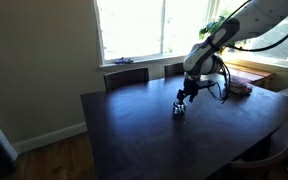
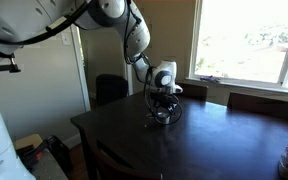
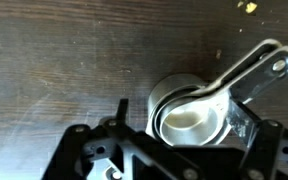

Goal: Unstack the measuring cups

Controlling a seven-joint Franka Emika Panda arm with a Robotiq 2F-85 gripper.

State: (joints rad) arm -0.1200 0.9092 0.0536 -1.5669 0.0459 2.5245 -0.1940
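Wrist view: cups (image 3: 189, 118) sat nested in one stack on the dark wood table (image 3: 54, 60), bowls up, with a pale inside showing in the top one. Their handles (image 3: 256, 68) overlapped and ran toward the upper right of the frame. The gripper (image 3: 179, 112) came in from the bottom edge with its jaws spread wide, one black finger (image 3: 120, 112) to the left of the stack and the other close by its right side under the handles. It had nothing in its grasp; I couldn't tell whether the right finger touched metal. A small yellowish speck (image 3: 249, 6) lay on the table near the top edge. In an exterior view the cups (image 1: 180, 109) showed as a tiny shiny lump near the middle of the table (image 1: 134, 135), with the gripper (image 1: 188, 93) right above them, pointing down. The arm (image 1: 229, 30) reached in from the upper right. Two chairs (image 1: 126, 75) stood on the far side under a bright window (image 1: 149, 25). A bulky plastic bag with pinkish contents (image 1: 241, 88) lay well apart from the cups, toward the window end. In an exterior view from another spot, the gripper (image 2: 162, 100) hung low over the table (image 2: 214, 140), with the cups (image 2: 162, 116) blurred beneath it and too small to count.
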